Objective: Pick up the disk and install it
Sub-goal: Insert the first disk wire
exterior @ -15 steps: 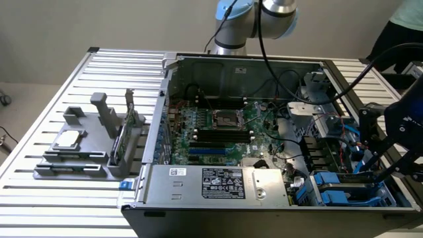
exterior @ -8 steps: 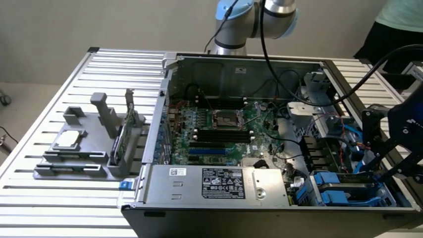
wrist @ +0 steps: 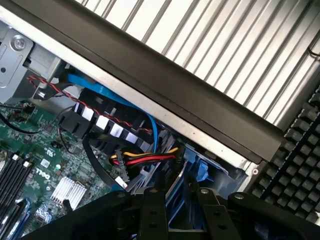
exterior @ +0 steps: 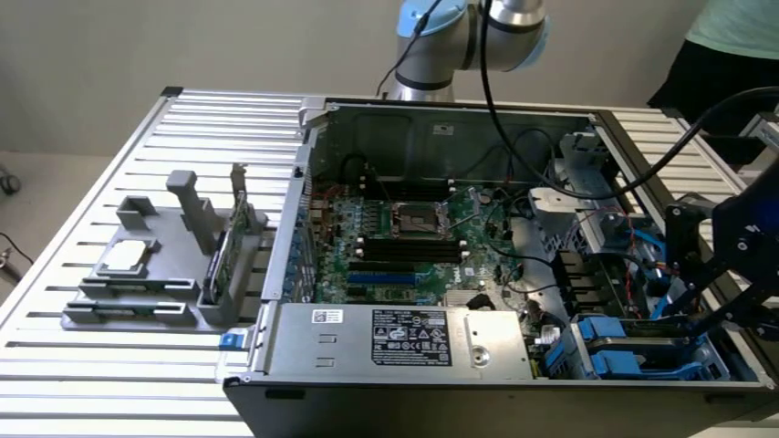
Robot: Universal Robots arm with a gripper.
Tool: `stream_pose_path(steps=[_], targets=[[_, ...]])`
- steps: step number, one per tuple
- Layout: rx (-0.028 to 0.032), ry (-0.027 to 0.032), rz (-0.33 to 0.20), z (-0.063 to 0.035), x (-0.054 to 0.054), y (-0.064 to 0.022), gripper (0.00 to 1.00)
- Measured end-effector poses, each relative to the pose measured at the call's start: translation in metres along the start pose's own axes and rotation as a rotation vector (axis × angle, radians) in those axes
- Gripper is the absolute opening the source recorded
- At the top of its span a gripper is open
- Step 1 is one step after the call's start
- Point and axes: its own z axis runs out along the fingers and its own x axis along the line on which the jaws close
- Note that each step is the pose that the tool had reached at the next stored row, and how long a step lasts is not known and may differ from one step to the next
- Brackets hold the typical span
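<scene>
My hand (exterior: 712, 292) is closed partway on the disk (wrist: 176, 209), held edge-on. The blue drive bay (exterior: 623, 345) is just beside it, at eight o'clock in the exterior view.

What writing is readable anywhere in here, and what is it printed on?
"DELL", as far as it can be made out, upside down in white on the green motherboard.
Black label on the silver power supply box: print too small to read.
White sticker beside it: unreadable.
</scene>
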Motion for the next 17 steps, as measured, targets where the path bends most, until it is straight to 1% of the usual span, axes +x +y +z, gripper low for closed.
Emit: stream_pose_path(steps=[4, 7, 12, 17], targets=[[-0.004, 0.0055, 0.024, 0.0036, -0.0015, -0.001, 0.29], [-0.008, 0.0116, 0.041, 0.0065, -0.0026, -0.0018, 0.29], [-0.0166, 0.0255, 0.058, 0.0075, -0.0044, -0.0026, 0.29], [-0.0237, 0.0372, 0.072, 0.0074, -0.0064, -0.0031, 0.29]])
